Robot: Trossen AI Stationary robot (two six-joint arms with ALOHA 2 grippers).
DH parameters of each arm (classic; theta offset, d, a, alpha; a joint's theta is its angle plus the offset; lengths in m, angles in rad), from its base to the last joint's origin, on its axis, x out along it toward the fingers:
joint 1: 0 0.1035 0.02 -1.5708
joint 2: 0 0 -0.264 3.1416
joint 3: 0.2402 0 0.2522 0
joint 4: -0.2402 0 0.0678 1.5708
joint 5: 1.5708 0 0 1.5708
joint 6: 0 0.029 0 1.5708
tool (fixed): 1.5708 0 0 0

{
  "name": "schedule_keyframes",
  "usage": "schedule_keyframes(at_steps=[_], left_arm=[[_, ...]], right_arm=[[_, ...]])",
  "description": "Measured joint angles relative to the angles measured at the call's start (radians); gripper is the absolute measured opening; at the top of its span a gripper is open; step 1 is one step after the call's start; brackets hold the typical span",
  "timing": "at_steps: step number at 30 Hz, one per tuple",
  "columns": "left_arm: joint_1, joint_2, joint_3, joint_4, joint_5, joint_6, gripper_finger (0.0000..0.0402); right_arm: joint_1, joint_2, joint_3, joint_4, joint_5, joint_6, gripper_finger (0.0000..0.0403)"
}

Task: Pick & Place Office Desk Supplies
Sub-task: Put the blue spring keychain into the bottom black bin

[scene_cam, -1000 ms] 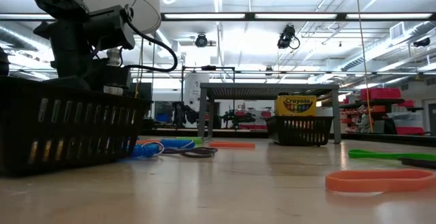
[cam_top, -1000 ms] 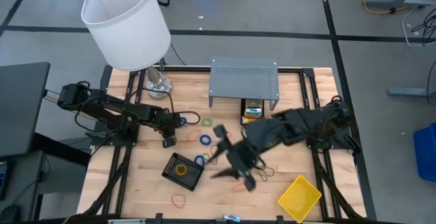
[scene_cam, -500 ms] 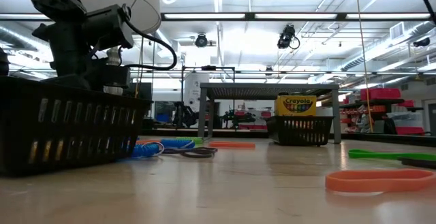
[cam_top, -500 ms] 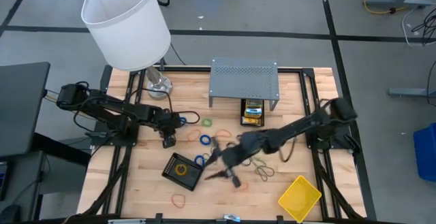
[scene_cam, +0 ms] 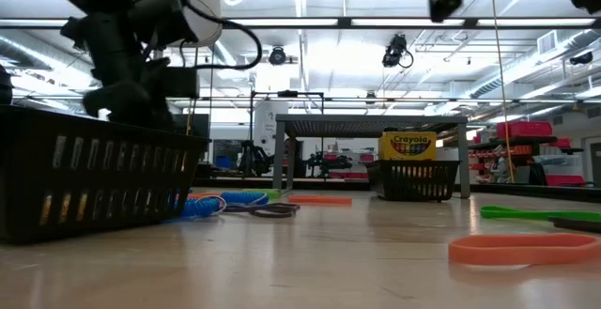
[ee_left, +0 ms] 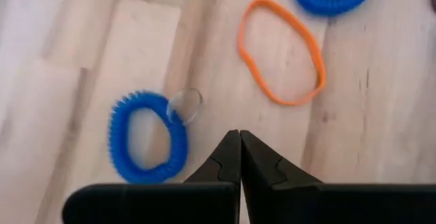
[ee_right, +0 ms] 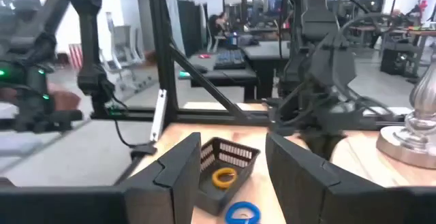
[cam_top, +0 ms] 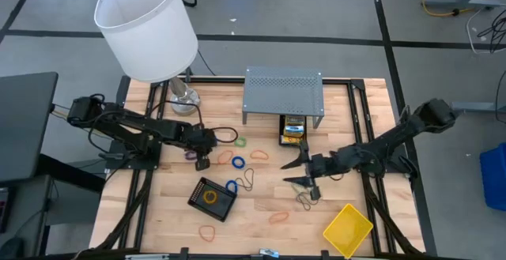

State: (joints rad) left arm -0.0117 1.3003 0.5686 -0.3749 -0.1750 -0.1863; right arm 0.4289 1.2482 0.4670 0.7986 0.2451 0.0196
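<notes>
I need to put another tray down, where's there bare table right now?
Bare wood lies between the lamp base and the grey shelf, and between the black mesh tray and the yellow tray, apart from one orange band. The middle is crowded with bands.

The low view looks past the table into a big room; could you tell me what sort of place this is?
Probably a robotics lab or workshop: exposed ceiling ducts and strip lights, shelving with red bins, and another metal-framed workstation behind the wooden table.
</notes>
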Motion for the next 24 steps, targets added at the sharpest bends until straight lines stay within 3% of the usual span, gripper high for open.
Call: schedule_keyframes(at_steps=[7, 19, 24], left_arm=[[0.048, 0.000, 0.018, -0.055, -0.040, 0.079, 0.0035], [0.206, 0.017, 0.019, -0.045, 0.088, 0.217, 0.0216], [0.229, 0.098, 0.019, -0.016, 0.090, 0.220, 0.0227]], right_arm=[[0.020, -0.013, -0.082, 0.042, 0.002, 0.029, 0.0172], [0.029, -0.012, -0.082, 0.036, -0.002, 0.018, 0.0172], [0.028, -0.012, -0.082, 0.036, -0.001, 0.018, 0.0172]])
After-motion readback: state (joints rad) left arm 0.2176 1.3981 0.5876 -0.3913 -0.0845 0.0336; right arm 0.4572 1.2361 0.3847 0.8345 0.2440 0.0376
